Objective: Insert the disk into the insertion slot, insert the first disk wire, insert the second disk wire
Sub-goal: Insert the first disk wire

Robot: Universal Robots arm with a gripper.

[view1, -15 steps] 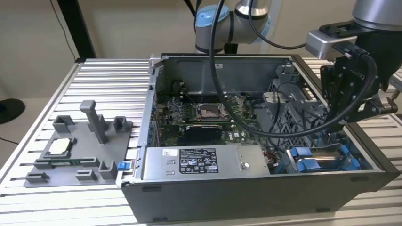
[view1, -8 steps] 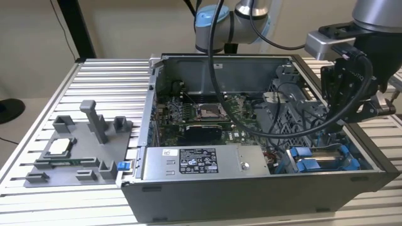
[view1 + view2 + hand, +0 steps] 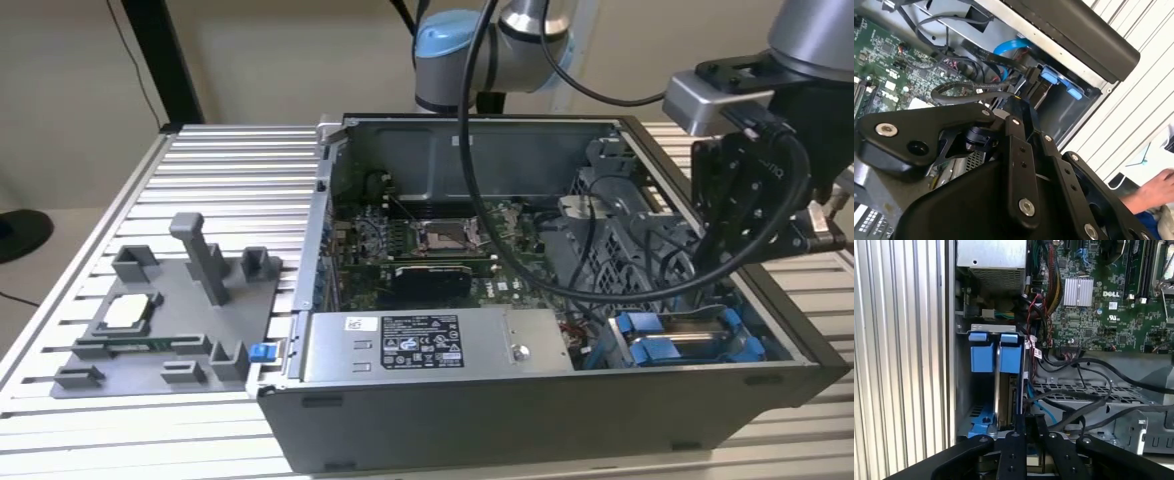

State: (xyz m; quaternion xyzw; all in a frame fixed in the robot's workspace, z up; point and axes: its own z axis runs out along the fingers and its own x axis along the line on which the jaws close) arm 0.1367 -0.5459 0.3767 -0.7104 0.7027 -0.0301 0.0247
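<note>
black cables (image 3: 1089, 390) are looping across the perforated metal cage right beside the disk (image 3: 1006, 390). a thin blue cable (image 3: 1040, 409) is curling under them, so the space next to the drive is looking crowded. a green motherboard (image 3: 1104, 305) is lying beyond the cables. in the exterior view, a silver power supply (image 3: 427, 345) with a black-and-white sticker is sitting along the near wall of the computer case (image 3: 534, 425). a grey fixture tray (image 3: 160, 320) is resting on the ribbed metal worktop (image 3: 227, 165) at the exterior view's left, just beside the case. a person's hand (image 3: 1154, 192) is showing at the edge of the second wrist view, outside the case.

the disk is sitting inside the insertion slot (image 3: 962, 400) and is showing edge-on in the first wrist view. its silver body is clipped in a bright blue carrier, with two blue tabs showing at one end. the tool (image 3: 1022, 417) is hovering at the disk's other end, with its fingers (image 3: 1015, 445) pressed close together next to a black cable end. whether they are pinching that cable is not clear.
</note>
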